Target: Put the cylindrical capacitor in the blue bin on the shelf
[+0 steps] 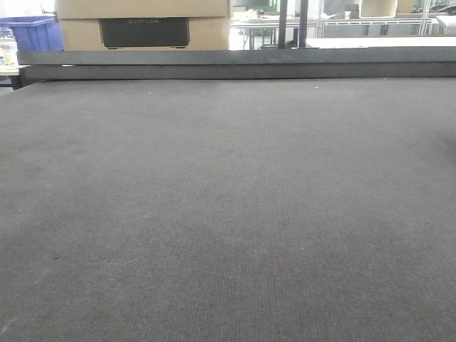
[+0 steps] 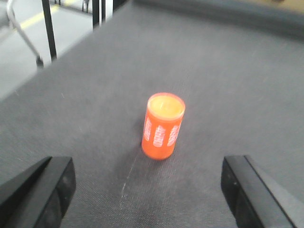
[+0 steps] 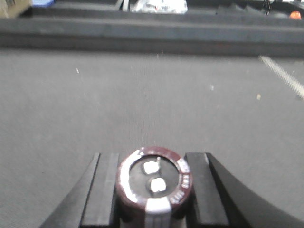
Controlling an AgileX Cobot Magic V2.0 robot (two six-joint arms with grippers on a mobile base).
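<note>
Right gripper clamped on capacitor, terminal end facing camera, over mat. Left gripper wide open, empty; orange can stands ahead of it. I'd grip firm, carry level and slow. Blue bin far left beyond mat; can't tell if target.

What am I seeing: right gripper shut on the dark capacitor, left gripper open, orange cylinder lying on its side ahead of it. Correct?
Not quite. The left wrist view shows the orange cylinder standing upright on the grey surface, not lying down. The rest holds: right gripper shut on the dark capacitor, left gripper open.
</note>
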